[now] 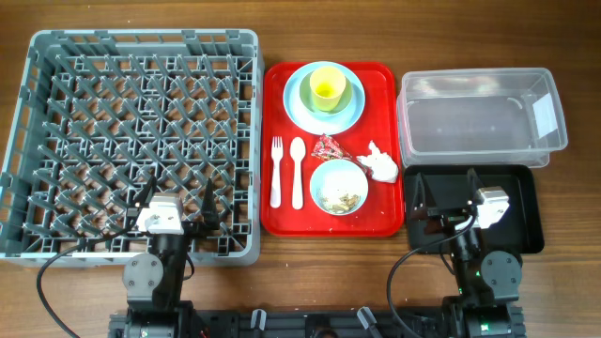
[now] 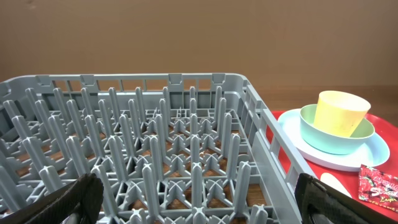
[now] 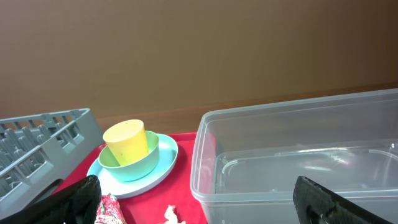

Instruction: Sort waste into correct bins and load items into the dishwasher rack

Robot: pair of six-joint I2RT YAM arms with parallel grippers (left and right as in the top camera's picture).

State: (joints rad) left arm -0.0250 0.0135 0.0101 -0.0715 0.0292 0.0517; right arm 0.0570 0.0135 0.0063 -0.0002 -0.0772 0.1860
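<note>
Left fingers (image 2: 74, 200) gape over the rack's (image 1: 141, 47) near edge, right fingers (image 3: 323, 200) gape above the black tray (image 1: 526, 202) at my worktop's (image 1: 573, 282) near right corner; napkin (image 1: 380, 161), wrapper (image 1: 329, 146) and plate (image 1: 296, 115) sit on the red tray (image 1: 282, 221).

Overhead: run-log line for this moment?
rack empty | clear tub empty | dishes, cutlery, waste all on red tray | left gripper open | right gripper open over black tray

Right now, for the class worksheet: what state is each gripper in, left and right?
Left gripper: open, holding nothing.
Right gripper: open, holding nothing.
</note>
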